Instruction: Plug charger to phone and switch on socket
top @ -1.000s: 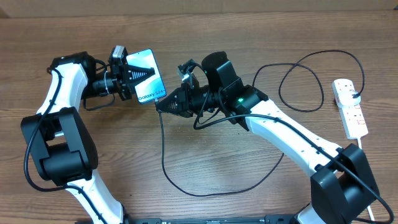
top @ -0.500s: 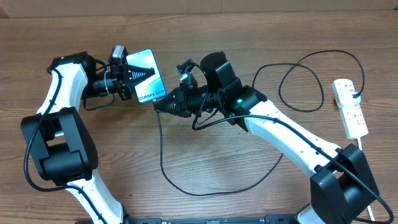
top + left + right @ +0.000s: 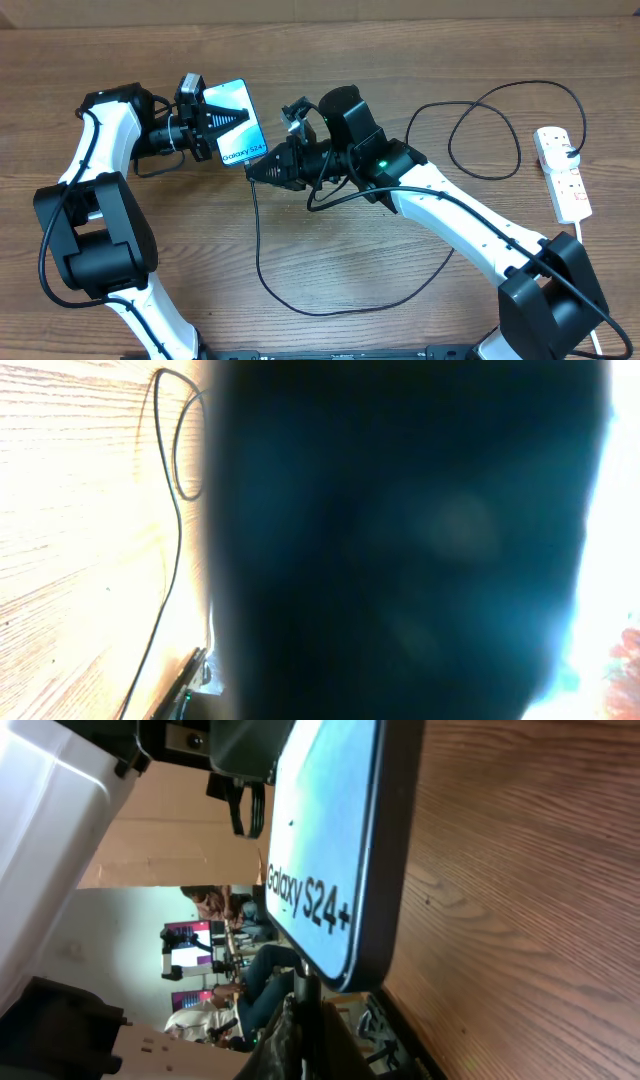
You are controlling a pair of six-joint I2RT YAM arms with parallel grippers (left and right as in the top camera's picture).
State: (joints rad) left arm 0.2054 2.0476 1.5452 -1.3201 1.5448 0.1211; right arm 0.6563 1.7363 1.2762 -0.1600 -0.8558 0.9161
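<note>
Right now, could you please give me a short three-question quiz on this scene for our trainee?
1. True or false: the left gripper holds the phone.
2. Fill in: the socket lies nearer the ___ arm's base.
3. What is the right gripper shut on? A the charger; B the socket; C nothing.
Key: 1 true; 2 right; 3 A.
</note>
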